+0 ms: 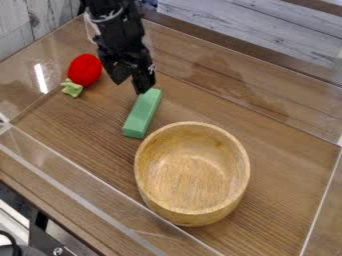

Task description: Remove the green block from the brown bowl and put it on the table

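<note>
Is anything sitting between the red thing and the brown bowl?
Yes: in the camera view, the green block lies on the tabletop between the red object and the brown bowl.

Soft, even indoor light, slight blur over the small, coarse view, faint shadows beneath things.

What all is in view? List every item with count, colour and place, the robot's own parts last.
Bowl: one, light tan, on the table below the green block in the picture
Green block: one, green, on the table outside the bowl, just above its rim
Strawberry-like item: one, red with a green end, on the table, upper left
Table: one, brown wood grain, under everything
Edging: clear, along the table's sides
Cable: black, lower left corner
Gripper: one, black, above the block's upper end, open
</note>
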